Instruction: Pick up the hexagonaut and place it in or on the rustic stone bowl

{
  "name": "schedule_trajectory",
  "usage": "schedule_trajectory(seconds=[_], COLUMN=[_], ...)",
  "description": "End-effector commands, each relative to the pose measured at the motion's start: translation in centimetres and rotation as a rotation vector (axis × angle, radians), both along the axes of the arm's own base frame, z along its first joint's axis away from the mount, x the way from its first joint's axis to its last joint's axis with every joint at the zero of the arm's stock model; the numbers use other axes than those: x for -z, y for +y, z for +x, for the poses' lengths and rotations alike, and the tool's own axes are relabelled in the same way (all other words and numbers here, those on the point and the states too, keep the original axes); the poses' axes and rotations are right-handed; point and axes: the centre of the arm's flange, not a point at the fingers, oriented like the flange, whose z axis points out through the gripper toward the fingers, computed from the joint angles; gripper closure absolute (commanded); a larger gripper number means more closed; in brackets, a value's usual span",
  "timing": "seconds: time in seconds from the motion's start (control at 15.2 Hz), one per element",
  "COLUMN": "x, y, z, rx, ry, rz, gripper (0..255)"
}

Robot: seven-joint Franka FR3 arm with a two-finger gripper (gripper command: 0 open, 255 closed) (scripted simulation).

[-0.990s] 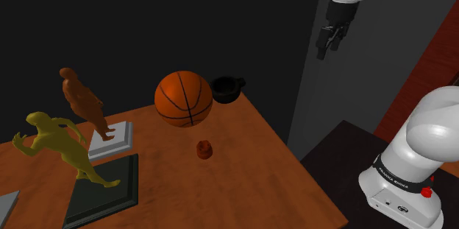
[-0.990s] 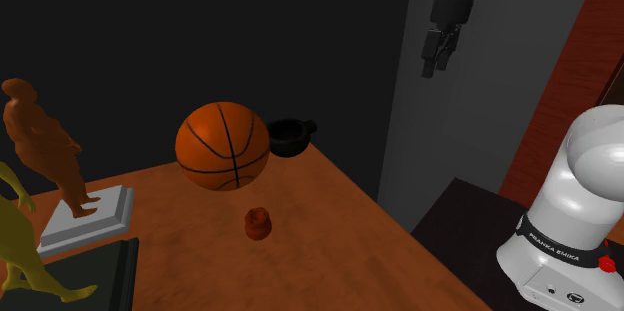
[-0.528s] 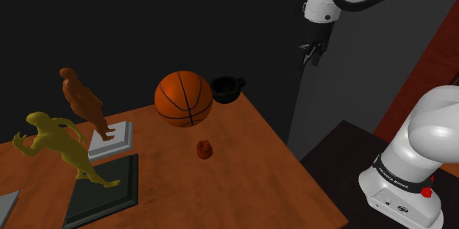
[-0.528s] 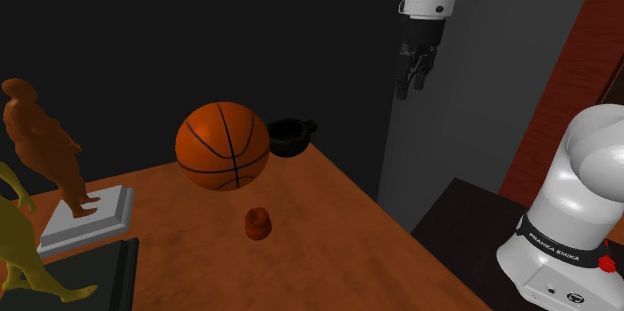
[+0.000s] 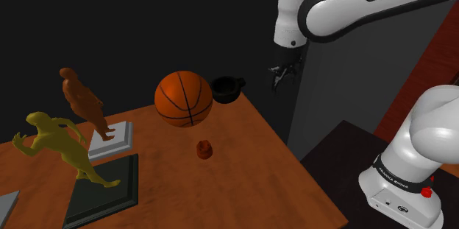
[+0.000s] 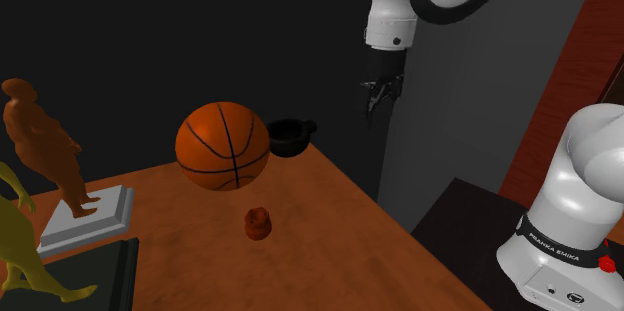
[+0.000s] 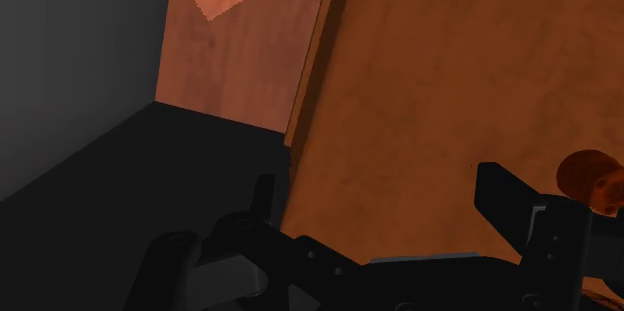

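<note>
The small reddish-brown, knobbly hexagonaut (image 5: 204, 149) (image 6: 258, 223) stands on the brown wooden table (image 5: 243, 172) (image 6: 320, 234). It sits on the near side of a large orange basketball with black seams (image 5: 184, 99) (image 6: 222, 146), clear of it and with bare wood all round.

The dark, rough-looking bowl (image 5: 226, 89) (image 6: 288, 137) sits behind the ball at the table's far corner, toward the shoulder view's right. It is just beside the ball, but I cannot tell whether they touch. Nothing is visible in the bowl.

My black gripper (image 5: 279, 76) (image 6: 375, 94) (image 7: 380, 214) hangs in the air to the shoulder view's right of the bowl and higher than it, out by the table's edge. It is well apart from the hexagonaut. In the wrist view my two fingers (image 7: 505, 199) stand spread apart with nothing between them but table surface. A rounded reddish-brown shape (image 7: 590, 181) shows just beyond one of them, and I cannot tell what it is.

At the shoulder view's left stand a reddish-brown human figure on a pale grey base (image 5: 82, 101) (image 6: 45, 149) and a yellow running figure on a dark base (image 5: 59, 145) (image 6: 15, 249). A grey wall panel (image 5: 331, 95) (image 6: 450, 109) rises behind my arm.
</note>
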Motion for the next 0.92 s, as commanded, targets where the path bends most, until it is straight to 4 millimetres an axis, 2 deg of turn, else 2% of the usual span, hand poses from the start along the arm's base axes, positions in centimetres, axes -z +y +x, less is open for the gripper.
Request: schedule_trajectory(seconds=[0.0,0.86], x=[1.3,9.5], y=[2.0,16.4], z=[0.6,5.1], rx=[0.005,0.029], ry=[0.001,0.016], rz=[0.002,0.006], gripper=[0,0])
